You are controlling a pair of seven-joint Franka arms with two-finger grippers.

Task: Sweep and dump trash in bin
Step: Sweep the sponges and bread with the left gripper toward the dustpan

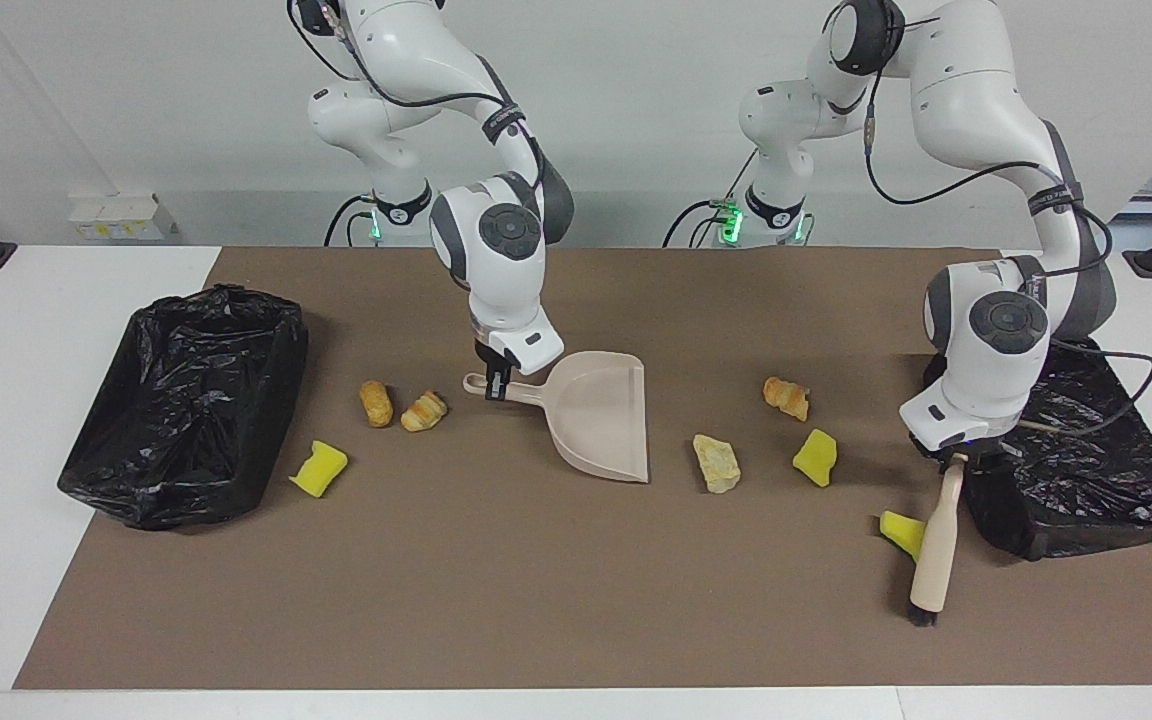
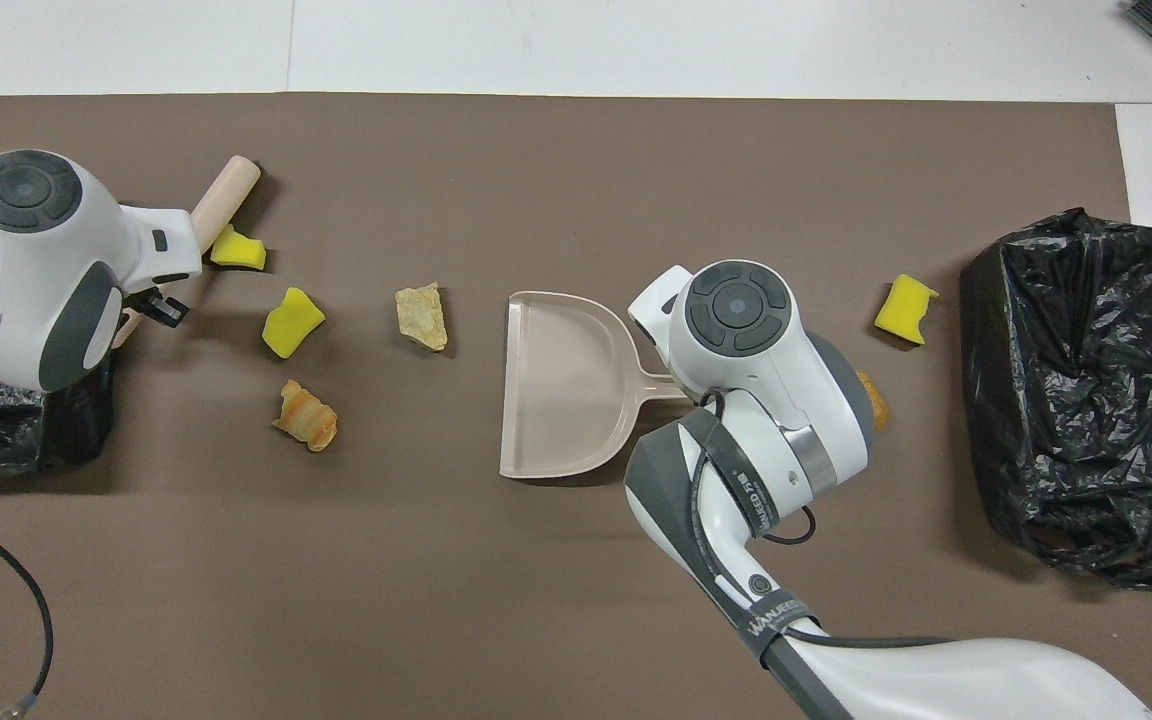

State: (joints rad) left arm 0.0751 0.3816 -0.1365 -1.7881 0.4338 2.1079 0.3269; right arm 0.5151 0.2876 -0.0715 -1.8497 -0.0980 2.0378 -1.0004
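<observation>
Dustpan (image 1: 604, 425) between bins (image 1: 186, 400) (trash (image 1: 716, 463) scattered beside).

Crinkled glossy black plastic bin bags (image 1: 186, 400), a smooth matt beige plastic dustpan (image 1: 601, 425), porous yellow sponge chunks (image 1: 816, 457), a matt brown paper-like mat (image 1: 496, 580)

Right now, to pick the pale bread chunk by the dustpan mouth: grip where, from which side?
Take the pale bread chunk across its narrow middle, from above. It lies flat, longer running away from the robots, apart from the dustpan and the nearest yellow sponge, so a gripper closing along the table's length likely fits.
</observation>
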